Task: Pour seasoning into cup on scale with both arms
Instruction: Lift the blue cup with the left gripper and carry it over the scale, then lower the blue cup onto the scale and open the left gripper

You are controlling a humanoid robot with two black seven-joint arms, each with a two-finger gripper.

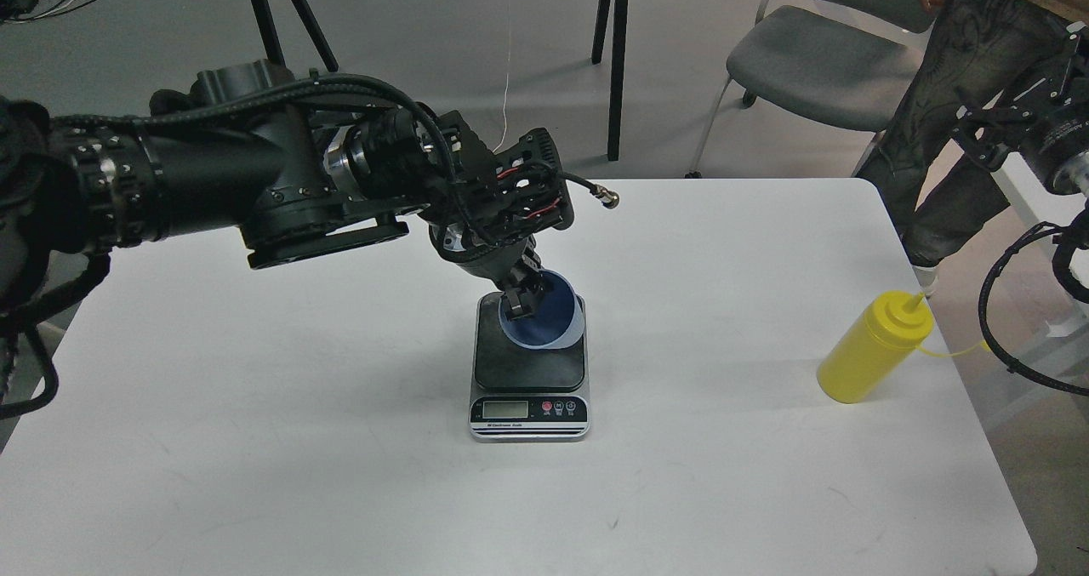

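Observation:
The light-blue cup (549, 314) is over the back of the scale's dark plate (523, 367), nearly upright with its mouth facing me. My left gripper (521, 295) is shut on the cup's left rim, reaching in from the left. Whether the cup's base touches the plate I cannot tell. The scale (529, 414) sits at the table's middle with its display towards me. The yellow seasoning bottle (874, 348) stands at the table's right edge, its tip cap hanging off to the right. My right arm (1051, 134) is off the table at the far right; its gripper is in view.
The white table (340, 440) holds only the scale and bottle. A person (961, 91) stands by the table's back right corner. A grey chair (817, 65) and black table legs (617, 57) are behind the table.

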